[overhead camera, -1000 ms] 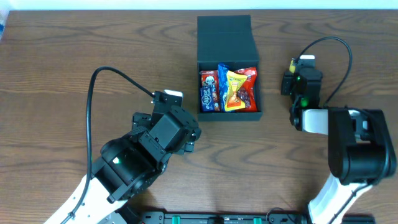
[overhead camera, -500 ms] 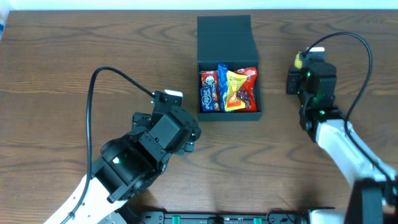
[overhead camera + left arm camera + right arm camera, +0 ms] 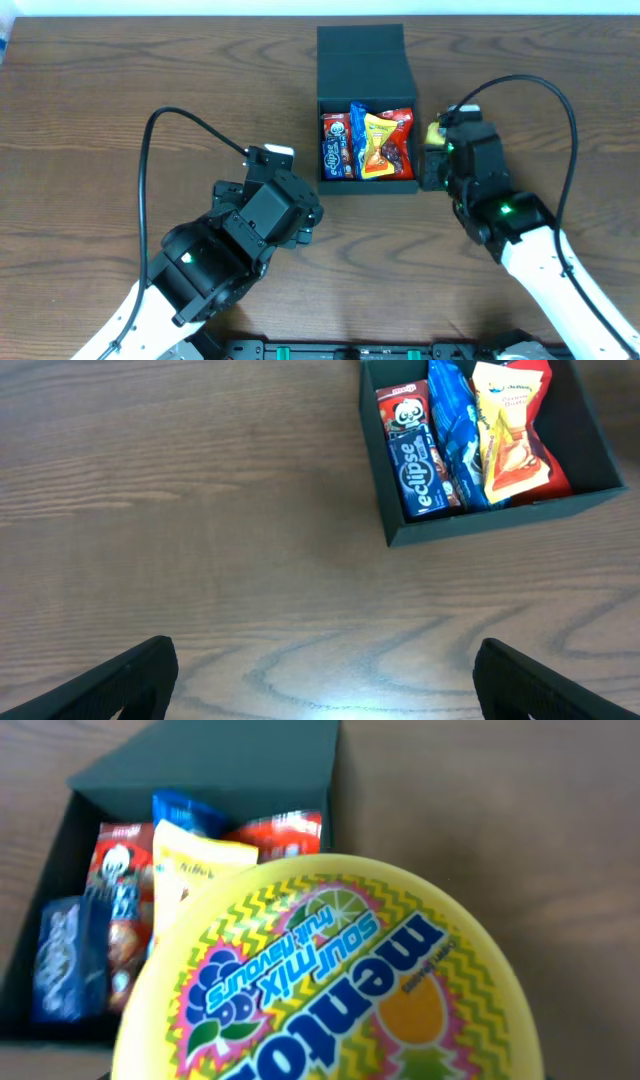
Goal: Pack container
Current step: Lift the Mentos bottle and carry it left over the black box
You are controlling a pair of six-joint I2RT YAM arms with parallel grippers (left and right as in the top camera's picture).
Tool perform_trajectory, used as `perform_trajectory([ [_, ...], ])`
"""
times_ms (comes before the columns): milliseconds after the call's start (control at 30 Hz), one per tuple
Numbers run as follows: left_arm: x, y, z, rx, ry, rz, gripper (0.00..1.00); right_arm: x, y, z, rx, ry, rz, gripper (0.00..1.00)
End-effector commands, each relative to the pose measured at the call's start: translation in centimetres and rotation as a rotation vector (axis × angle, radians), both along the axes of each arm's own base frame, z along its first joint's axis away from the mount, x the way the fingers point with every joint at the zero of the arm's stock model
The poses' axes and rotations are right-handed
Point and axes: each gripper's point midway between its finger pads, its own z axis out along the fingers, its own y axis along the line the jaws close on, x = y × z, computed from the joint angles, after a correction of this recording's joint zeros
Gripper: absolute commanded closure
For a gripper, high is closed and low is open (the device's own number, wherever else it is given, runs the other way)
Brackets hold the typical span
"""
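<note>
Right hand (image 3: 436,150) is pinching a yellow sweet tub (image 3: 330,980), held above the counter (image 3: 120,90) just beside the right wall of the container (image 3: 368,186). The tub fills the wrist view, so the fingers themselves are hidden there. Left hand (image 3: 322,660) hangs spread wide and empty over bare wood, near the container's front left corner.

The container sits at the far middle of the counter, between the two arms. Its lid (image 3: 360,55) is folded back on the far side and the mouth faces up. Inside, snack packets (image 3: 470,435) stand side by side and take up nearly all the floor.

I judge the box to be stiff and fairly light, with a matte skin that should not slip. A nudge on a wall could slide it across the wood, so it may want steadying at the left wall. The lid is best taken at its free far edge. The tub looks hard, smooth and rounded, so it could squirt from a loose pinch. The soft packets should give way under it
</note>
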Motion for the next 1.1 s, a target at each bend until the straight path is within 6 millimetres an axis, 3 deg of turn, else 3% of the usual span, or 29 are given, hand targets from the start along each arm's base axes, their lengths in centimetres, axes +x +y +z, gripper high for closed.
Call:
perform_trajectory([
  [0, 0.2, 0.4, 0.1, 0.005, -0.009, 0.021, 0.05, 0.6, 2.5, 2.9, 0.166, 0.0, -0.028, 0.98],
  [200, 0.2, 0.4, 0.1, 0.005, -0.009, 0.021, 0.05, 0.2, 7.2, 2.4, 0.294, 0.133, 0.105, 0.99],
  [433, 0.2, 0.4, 0.1, 0.005, -0.009, 0.021, 0.05, -1.1, 9.2, -1.4, 0.365, 0.399, 0.098, 0.99],
  [600, 0.2, 0.4, 0.1, 0.005, -0.009, 0.021, 0.05, -1.2, 8.0, -2.4, 0.301, 0.529, 0.066, 0.99],
  [867, 0.2, 0.4, 0.1, 0.005, -0.009, 0.021, 0.05, 0.0, 6.5, -0.8, 0.237, 0.508, 0.121, 0.99],
  [1067, 0.2, 0.4, 0.1, 0.005, -0.009, 0.021, 0.05, -0.4, 4.4, -1.9, 0.186, 0.556, 0.133, 0.99],
])
